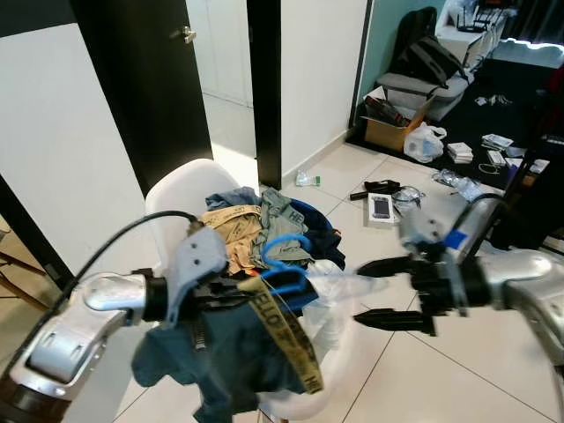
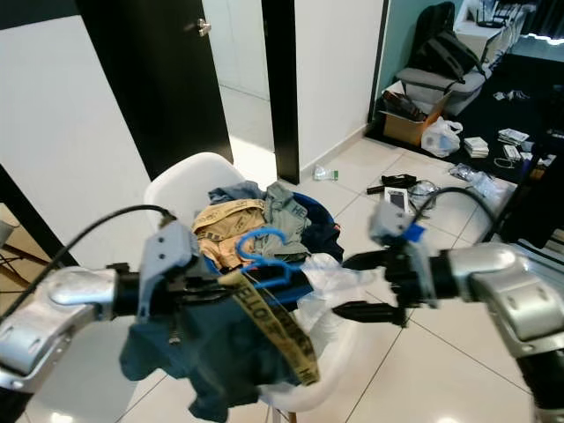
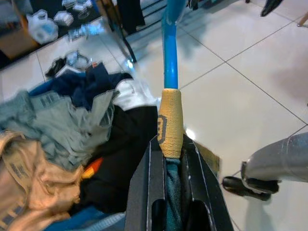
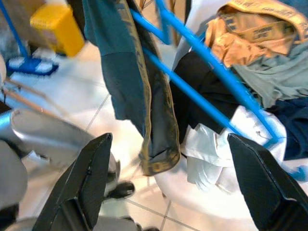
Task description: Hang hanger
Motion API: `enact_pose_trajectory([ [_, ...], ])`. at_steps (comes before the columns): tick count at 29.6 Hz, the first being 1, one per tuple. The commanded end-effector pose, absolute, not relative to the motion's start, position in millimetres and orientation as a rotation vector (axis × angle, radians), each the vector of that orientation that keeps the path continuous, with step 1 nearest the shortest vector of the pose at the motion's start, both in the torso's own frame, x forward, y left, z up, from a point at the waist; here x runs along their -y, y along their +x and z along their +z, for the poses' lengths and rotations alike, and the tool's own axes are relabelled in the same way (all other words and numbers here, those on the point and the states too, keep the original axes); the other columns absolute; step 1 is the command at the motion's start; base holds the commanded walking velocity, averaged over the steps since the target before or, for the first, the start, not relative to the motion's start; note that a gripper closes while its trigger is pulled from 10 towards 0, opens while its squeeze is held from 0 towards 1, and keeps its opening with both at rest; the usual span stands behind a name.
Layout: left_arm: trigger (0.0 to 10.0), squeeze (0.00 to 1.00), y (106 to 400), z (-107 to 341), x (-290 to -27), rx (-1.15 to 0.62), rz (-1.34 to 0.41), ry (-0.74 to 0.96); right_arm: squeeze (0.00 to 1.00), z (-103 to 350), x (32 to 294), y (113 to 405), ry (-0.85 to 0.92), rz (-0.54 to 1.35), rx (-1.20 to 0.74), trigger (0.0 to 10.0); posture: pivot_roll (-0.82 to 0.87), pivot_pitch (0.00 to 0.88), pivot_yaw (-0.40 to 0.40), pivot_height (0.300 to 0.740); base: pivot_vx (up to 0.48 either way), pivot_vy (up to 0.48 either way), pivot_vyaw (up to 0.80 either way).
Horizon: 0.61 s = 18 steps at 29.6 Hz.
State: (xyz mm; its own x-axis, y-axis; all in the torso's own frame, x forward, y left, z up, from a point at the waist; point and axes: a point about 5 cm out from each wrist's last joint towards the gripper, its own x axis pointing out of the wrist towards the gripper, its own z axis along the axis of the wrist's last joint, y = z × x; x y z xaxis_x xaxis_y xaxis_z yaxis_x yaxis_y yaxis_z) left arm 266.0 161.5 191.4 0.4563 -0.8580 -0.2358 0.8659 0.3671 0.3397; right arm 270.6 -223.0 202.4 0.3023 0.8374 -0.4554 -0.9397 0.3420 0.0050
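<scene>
A blue plastic hanger [image 1: 284, 264] carries a dark teal garment [image 1: 238, 357] with a yellow lettered band [image 1: 286, 330]. My left gripper [image 1: 231, 295] is shut on the hanger and garment, holding them above the white chair [image 1: 185, 189]. In the left wrist view the black fingers [image 3: 149, 192] clamp the yellow band [image 3: 170, 122] with the blue hanger bar [image 3: 169, 43] running onward. My right gripper [image 1: 377, 293] stands open just right of the hanger, its fingers [image 1: 392, 319] spread and holding nothing. In the right wrist view the hanger [image 4: 211, 72] and garment [image 4: 127, 72] lie ahead of it.
The white chair holds a heap of clothes [image 1: 256, 225]. A black door [image 1: 141, 79] and white walls stand behind. On the tiled floor to the right lie a cardboard box [image 1: 392, 128], a plastic bag [image 1: 425, 141], small clutter [image 1: 381, 204] and a dark rack [image 1: 529, 203].
</scene>
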Motion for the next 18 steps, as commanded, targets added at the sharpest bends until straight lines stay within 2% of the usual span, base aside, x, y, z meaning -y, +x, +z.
enact_pose_trajectory([
  [1, 0.0, 0.0, 267, 194, -176, -0.026, -1.078, 0.462, 0.81, 205, 229, 267, -0.246, 1.185, -0.397, 10.0, -0.06, 0.0, 0.033, 0.74, 0.0, 0.0, 0.0],
  [2, 0.0, 0.0, 268, 199, -181, -0.003, -1.064, 0.466, 0.37, 202, 233, 262, -0.192, 1.173, -0.395, 10.0, -0.06, 0.0, 0.033, 0.74, 0.0, 0.0, 0.0],
  [4, 0.0, 0.0, 268, 202, -184, 0.014, -1.055, 0.468, 0.37, 200, 237, 259, -0.154, 1.166, -0.393, 10.0, -0.06, 0.0, 0.033, 0.74, 0.0, 0.0, 0.0],
  [5, 0.0, 0.0, 267, 208, -185, 0.049, -1.063, 0.45, 0.0, 192, 239, 255, -0.107, 1.164, -0.404, 10.0, -0.06, 0.0, 0.032, 0.74, 0.0, 0.0, 0.0],
  [6, 0.0, 0.0, 267, 208, -185, 0.049, -1.063, 0.45, 0.0, 192, 239, 255, -0.107, 1.164, -0.404, 10.0, -0.06, 0.0, 0.032, 0.74, 0.0, 0.0, 0.0],
  [9, 0.0, 0.0, 261, 235, -178, 0.21, -1.127, 0.351, 0.0, 156, 242, 244, 0.111, 1.148, -0.431, 10.0, -0.05, 0.0, 0.033, 0.74, 0.0, 0.0, 0.0],
  [15, 0.0, 0.0, 258, 243, -174, 0.251, -1.154, 0.329, 0.0, 143, 243, 245, 0.187, 1.107, -0.429, 10.0, -0.05, 0.0, 0.033, 0.74, 0.0, 0.0, 0.0],
  [16, 1.4, 0.0, 256, 244, -173, 0.265, -1.173, 0.322, 0.0, 134, 242, 248, 0.213, 1.065, -0.435, 10.0, -0.05, 0.0, 0.035, 0.74, 0.0, 0.0, 0.0],
  [18, 1.7, 0.0, 254, 244, -171, 0.277, -1.188, 0.31, 0.0, 124, 240, 253, 0.239, 1.01, -0.452, 10.0, -0.05, 0.0, 0.039, 0.74, 0.0, 0.0, 0.0],
])
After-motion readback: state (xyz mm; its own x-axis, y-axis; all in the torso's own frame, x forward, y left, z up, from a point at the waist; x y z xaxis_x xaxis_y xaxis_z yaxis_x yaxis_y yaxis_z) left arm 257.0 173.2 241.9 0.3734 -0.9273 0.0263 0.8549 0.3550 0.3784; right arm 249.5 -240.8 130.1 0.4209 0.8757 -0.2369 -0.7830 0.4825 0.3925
